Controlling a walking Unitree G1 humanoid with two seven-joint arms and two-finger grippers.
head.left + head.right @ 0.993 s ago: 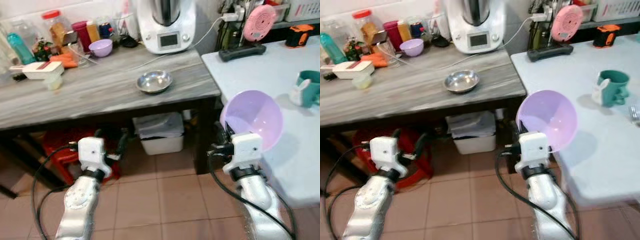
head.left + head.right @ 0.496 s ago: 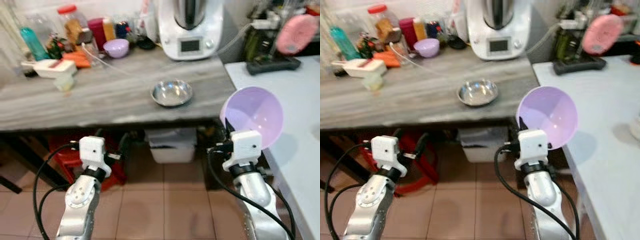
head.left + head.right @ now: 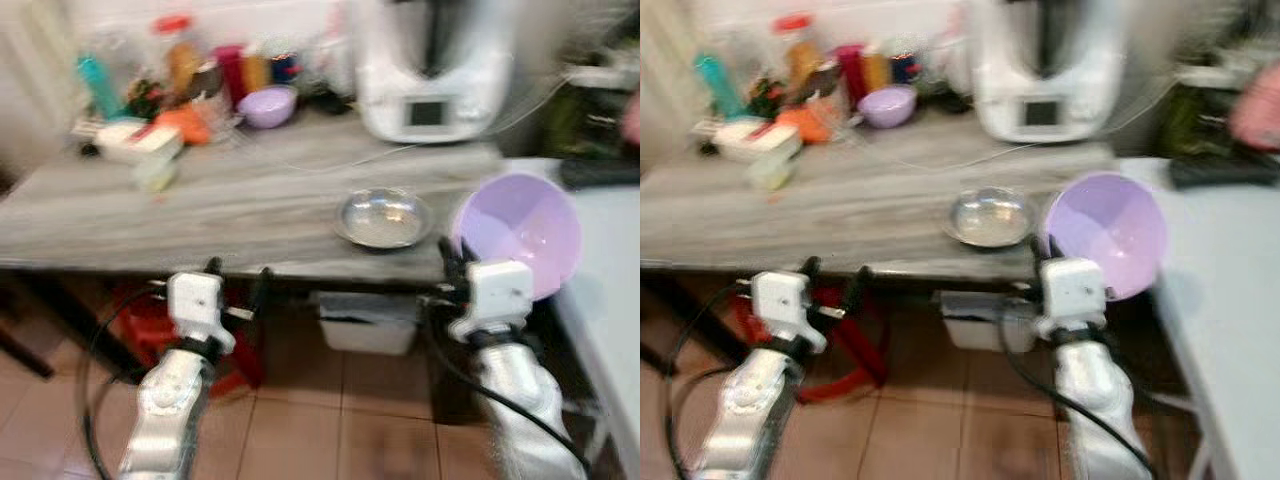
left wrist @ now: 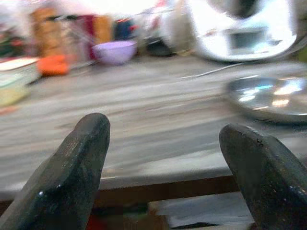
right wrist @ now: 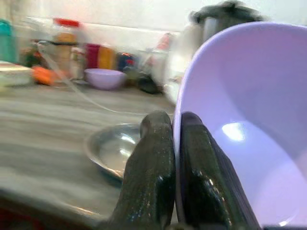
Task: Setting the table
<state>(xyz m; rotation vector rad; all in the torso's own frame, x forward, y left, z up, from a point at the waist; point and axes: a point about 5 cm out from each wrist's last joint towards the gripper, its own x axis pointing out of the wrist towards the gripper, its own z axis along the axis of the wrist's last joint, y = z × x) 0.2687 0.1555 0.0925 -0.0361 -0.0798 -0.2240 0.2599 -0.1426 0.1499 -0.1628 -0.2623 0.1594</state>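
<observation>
Grey wooden counter (image 3: 220,205) above terracotta tiled floor (image 3: 330,440).

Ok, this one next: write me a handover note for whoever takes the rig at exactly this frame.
Right pincer: shut on the rim of the large lilac bowl, held tilted beside the grey counter's end, by the light blue table.
Left pincer: open, holding nothing, low in front of the counter.
On the counter: steel dish near the front edge, small purple bowl at the back among jars.
Done: bowl in hand.
Left: set the bowl down on a table; views are blurred.
</observation>
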